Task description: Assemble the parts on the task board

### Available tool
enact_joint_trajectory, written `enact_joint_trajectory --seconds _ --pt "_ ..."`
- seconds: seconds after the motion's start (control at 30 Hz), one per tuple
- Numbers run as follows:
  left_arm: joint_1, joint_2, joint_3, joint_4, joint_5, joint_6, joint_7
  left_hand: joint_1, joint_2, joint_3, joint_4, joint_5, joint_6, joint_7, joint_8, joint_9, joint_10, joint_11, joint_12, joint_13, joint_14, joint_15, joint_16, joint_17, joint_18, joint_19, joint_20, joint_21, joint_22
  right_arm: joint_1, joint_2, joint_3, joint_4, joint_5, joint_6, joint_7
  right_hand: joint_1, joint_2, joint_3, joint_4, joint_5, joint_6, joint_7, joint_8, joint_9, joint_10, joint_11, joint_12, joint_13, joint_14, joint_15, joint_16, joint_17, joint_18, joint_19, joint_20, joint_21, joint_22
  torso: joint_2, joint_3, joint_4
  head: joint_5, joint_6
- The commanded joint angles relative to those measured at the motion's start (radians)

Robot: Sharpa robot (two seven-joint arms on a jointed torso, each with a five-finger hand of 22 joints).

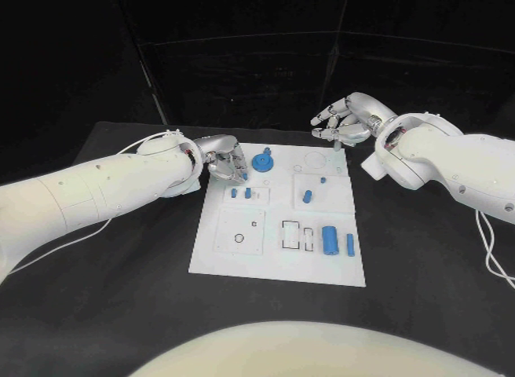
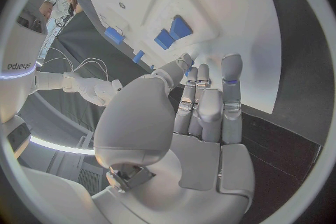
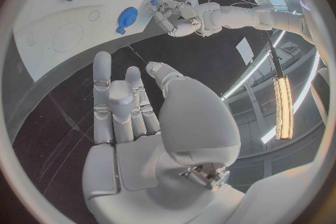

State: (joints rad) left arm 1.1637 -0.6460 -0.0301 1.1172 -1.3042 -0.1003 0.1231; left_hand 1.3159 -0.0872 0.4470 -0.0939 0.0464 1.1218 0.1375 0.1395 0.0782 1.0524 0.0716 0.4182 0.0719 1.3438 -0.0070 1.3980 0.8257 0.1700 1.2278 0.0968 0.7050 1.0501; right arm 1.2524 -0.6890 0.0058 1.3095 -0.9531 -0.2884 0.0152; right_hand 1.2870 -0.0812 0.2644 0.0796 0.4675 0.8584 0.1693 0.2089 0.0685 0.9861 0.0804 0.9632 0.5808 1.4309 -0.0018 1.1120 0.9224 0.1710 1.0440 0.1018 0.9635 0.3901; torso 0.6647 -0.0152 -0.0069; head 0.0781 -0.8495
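both hands at the far end of the board, parts not yet seated

we take the task board (image 1: 278, 259) as our landmark: a white plate lying in the middle of the black surface (image 1: 99, 314). our left hand (image 1: 221, 161) sits at the board's far left corner, its fingers reaching over the edge just beside a round blue part (image 1: 265, 163) that looks like a knob or gear. in the left wrist view the fingers (image 2: 210, 106) lie close together and nearly straight, pointing at the board; we see a small blue piece held between the thumb and fingertips.

our right hand (image 1: 346, 118) hovers off the board's far right corner, above the surface, fingers loosely curled and apart; in the right wrist view the fingers (image 3: 115, 106) are extended with nothing between them.

the other blue parts lie on the board: two small pieces (image 1: 241, 192) near the left hand, a small peg (image 1: 322, 181) and a slanted piece (image 1: 308, 195) in the middle right, and a larger cylinder (image 1: 329, 239) with a thin piece (image 1: 349, 244) beside it toward the near right.

we judge the step to be the left hand's placing of the small blue piece it holds. the next move calls for settling the piece in its place before parting the fingers.
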Motion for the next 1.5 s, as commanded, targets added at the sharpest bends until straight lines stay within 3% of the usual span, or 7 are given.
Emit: enact_joint_trajectory --seconds 0.03,1.17,1.5 --pt "0.001 0.002 0.001 -0.002 0.003 0.004 -0.004 -0.002 -0.013 0.000 0.001 0.002 -0.005 0.002 -0.007 -0.001 -0.003 0.006 -0.004 -0.002 -0.003 0.008 -0.004 -0.004 -0.001 -0.006 0.005 -0.007 -0.003 0.002 0.001 0.001 0.002 0.003 -0.009 0.008 0.008 -0.005 0.002 0.006 0.001 0.006 -0.003 0.007 0.000 0.000 -0.006 0.006 -0.002 0.004 -0.004 -0.003 -0.001 0.013 0.005 -0.001 -0.005 -0.002 0.000 0.0002 0.0002 0.001 -0.001" --pt "0.001 0.000 0.001 -0.002 0.003 0.011 -0.008 0.000 -0.014 0.001 0.000 0.002 -0.008 0.003 -0.009 -0.002 -0.005 0.007 -0.007 -0.002 -0.006 0.009 -0.006 -0.008 0.000 -0.007 0.006 -0.012 -0.005 0.002 -0.001 0.001 0.002 0.003 -0.008 0.008 0.008 -0.005 0.002 0.006 0.001 0.006 -0.003 0.007 0.000 0.000 -0.006 0.006 -0.002 0.004 -0.004 -0.003 -0.001 0.013 0.005 -0.001 -0.005 -0.002 0.000 -0.0001 -0.0002 0.002 -0.004" --pt "0.001 0.001 0.001 -0.002 0.003 -0.002 -0.003 0.000 -0.022 -0.001 -0.001 0.002 -0.038 0.011 -0.028 -0.010 0.001 0.010 -0.008 0.000 -0.005 0.012 -0.005 -0.002 -0.002 -0.004 0.009 -0.006 0.001 0.002 -0.001 0.001 0.003 0.003 -0.008 0.007 0.008 -0.005 0.002 0.006 0.001 0.006 -0.003 0.007 0.000 0.000 -0.006 0.006 -0.002 0.004 -0.004 -0.003 -0.001 0.013 0.005 -0.001 -0.005 -0.002 0.000 0.0002 0.0003 0.001 -0.004"
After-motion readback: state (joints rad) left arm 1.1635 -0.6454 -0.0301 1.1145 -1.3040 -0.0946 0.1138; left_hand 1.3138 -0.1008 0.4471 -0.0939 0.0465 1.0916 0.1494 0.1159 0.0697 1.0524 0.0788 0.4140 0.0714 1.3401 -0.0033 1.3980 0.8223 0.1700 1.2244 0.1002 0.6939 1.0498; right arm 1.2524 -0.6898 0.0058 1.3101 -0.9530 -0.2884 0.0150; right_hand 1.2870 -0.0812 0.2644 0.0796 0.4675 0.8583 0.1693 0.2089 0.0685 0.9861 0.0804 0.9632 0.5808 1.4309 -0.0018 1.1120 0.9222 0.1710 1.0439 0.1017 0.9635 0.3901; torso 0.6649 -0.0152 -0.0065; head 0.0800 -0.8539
